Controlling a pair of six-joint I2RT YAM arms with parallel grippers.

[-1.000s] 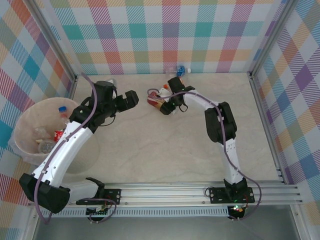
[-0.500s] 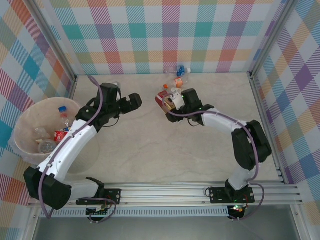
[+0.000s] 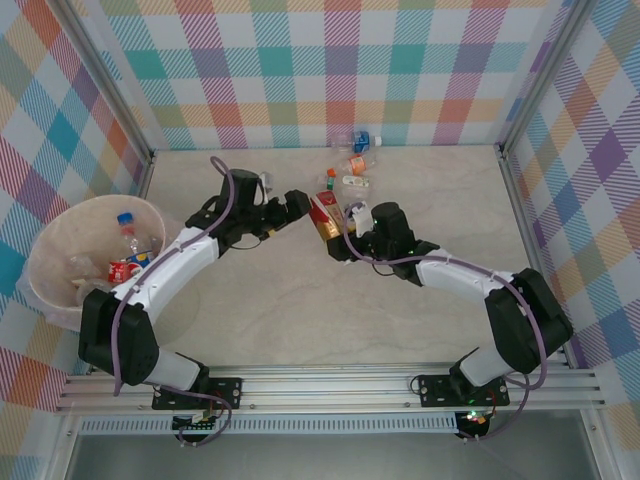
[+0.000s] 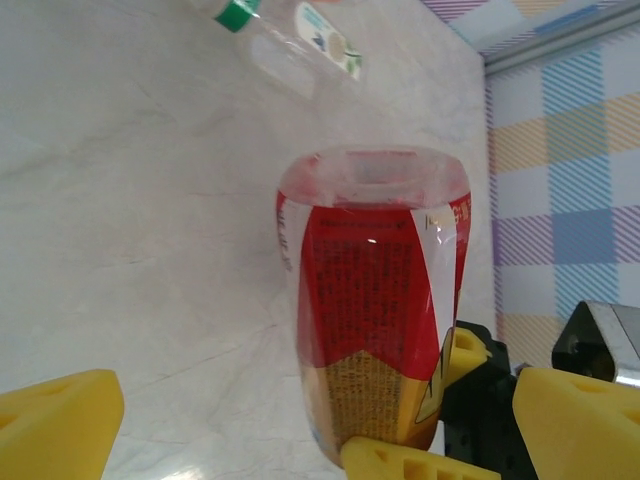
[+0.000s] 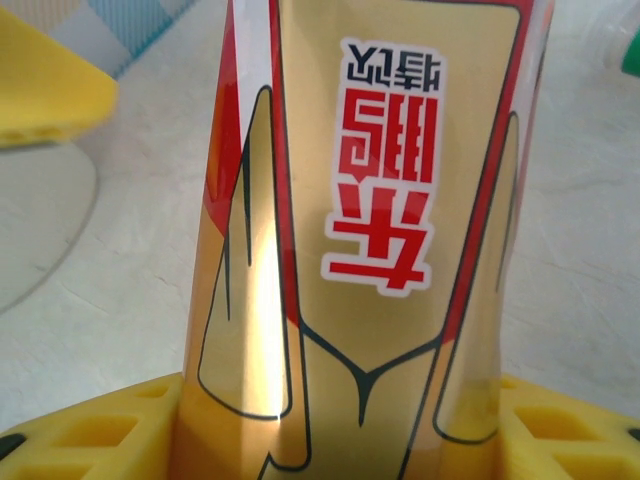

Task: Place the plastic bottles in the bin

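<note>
Sitting well off to the left of the left gripper (image 3: 290, 208), the pink bin (image 3: 40, 235) has a few plastic bottles (image 3: 125, 228) inside. The left gripper is spread wide and empty. A red-and-gold labelled bottle (image 4: 375, 300) is just ahead of it, base end in line with the gap, not touched. The right gripper (image 5: 350, 440) is clamped on that bottle's other end. Beyond both grippers, loose bottles lie on the table (image 3: 300, 320), one of them a green-capped bottle (image 4: 290, 35).

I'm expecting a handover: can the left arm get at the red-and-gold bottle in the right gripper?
Probably yes. The left gripper is open, facing the red-and-gold bottle at its free end with nothing between; the right gripper clamps only the other end.
</note>
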